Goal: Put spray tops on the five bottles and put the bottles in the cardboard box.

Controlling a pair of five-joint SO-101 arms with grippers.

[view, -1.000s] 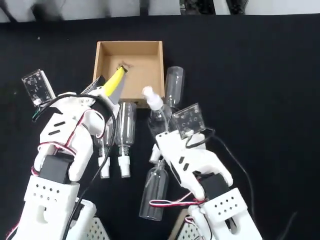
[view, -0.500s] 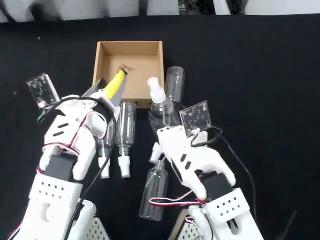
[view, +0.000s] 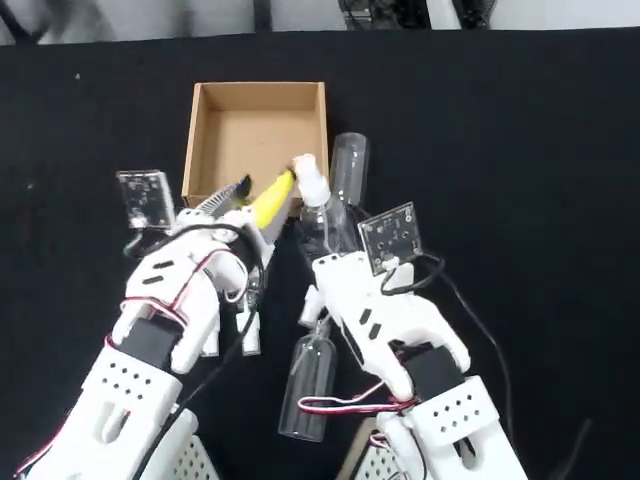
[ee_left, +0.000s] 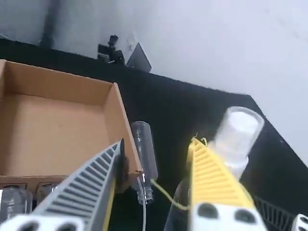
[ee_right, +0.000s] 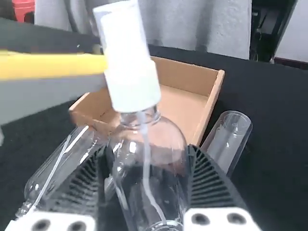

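Note:
My right gripper [view: 322, 250] is shut on a clear bottle [ee_right: 144, 159] and holds it upright just in front of the cardboard box [view: 205, 130]. A white spray top [view: 305, 180] sits on the bottle's neck. My left gripper [view: 262, 188] is open at the box's front right corner. Its yellow finger [ee_right: 48, 65] reaches the side of the spray top [ee_right: 127, 57], and nothing lies between its fingers. In the left wrist view the spray top [ee_left: 238, 132] stands just beyond the yellow finger [ee_left: 211, 183]. The box [ee_left: 57, 130] holds no bottle.
A topless bottle [view: 347, 170] lies along the box's right wall. Two bottles with white tops [view: 248, 335] lie partly under the left arm. Another bottle [view: 308, 385] lies near the right arm's base. The black table [view: 520, 150] is open to the right.
My left arm has swung right, carrying its open gripper from the box's front edge to the spray top. The right gripper lifted the bottle slightly and now holds still.

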